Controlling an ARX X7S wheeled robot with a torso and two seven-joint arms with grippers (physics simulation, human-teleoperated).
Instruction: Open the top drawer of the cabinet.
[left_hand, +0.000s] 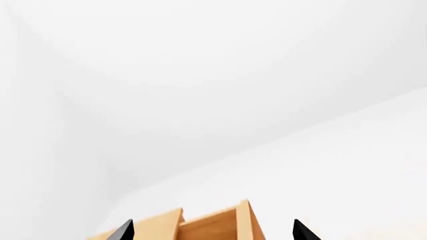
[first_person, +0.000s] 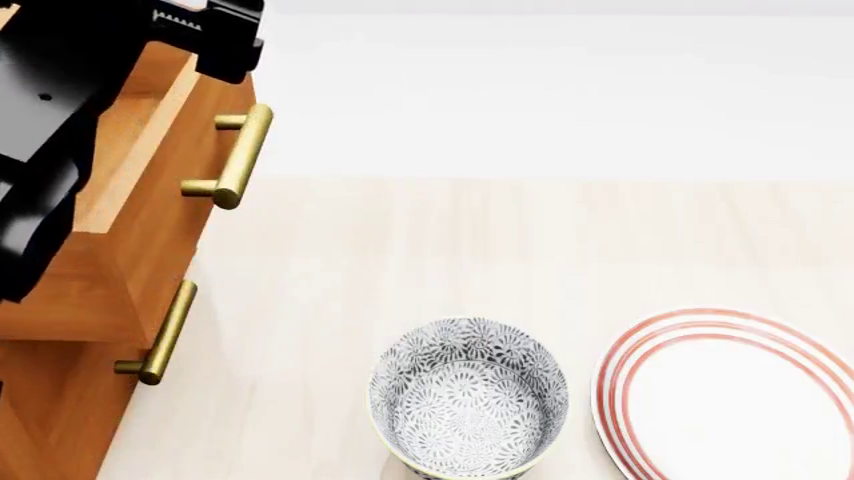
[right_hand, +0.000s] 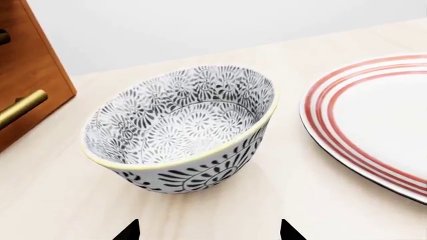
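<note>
Head view: left tool (first_person: 200, 40) above pulled-out top drawer (first_person: 147, 130).

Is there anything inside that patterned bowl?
Nothing shows inside the bowl: its floral-patterned inner wall and bottom are bare in the right wrist view. From the head view it also looks empty. What lies beneath it is hidden.
</note>
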